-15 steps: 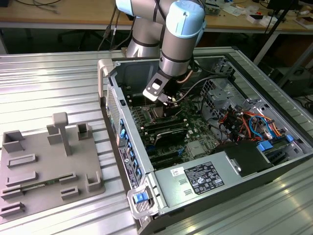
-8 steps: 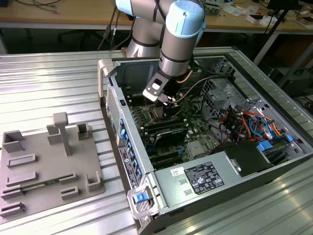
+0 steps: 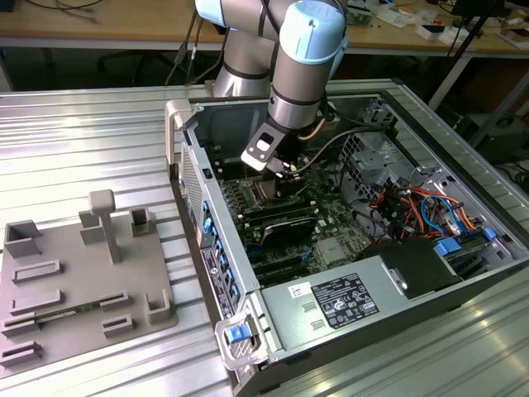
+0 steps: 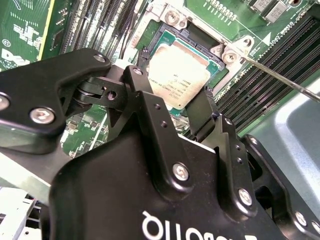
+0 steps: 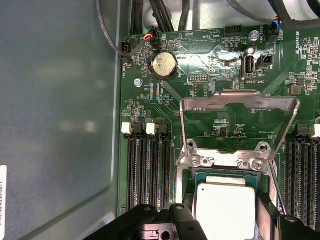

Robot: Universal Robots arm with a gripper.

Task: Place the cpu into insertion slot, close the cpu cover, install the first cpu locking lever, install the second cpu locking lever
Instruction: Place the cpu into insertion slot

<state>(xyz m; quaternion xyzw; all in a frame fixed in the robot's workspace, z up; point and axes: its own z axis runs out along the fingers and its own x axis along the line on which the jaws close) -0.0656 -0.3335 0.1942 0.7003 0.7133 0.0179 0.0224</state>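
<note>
Your tool (image 4: 172, 85) straddles the cpu (image 4: 177, 75), which sits at the insertion slot (image 4: 162, 36), toward the computer case's (image 3: 194, 182) 10 o'clock in the exterior view. I cannot tell whether the tool is clamped. The cpu cover (image 5: 237, 97) stands open, giving clearance.

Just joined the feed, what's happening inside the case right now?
The arm's gripper is down inside the open computer case, right over the insertion slot on the motherboard. The cpu lies at the slot directly under the gripper; whether it is fully seated I cannot tell. The cpu cover stands raised, not yet closed.
</note>
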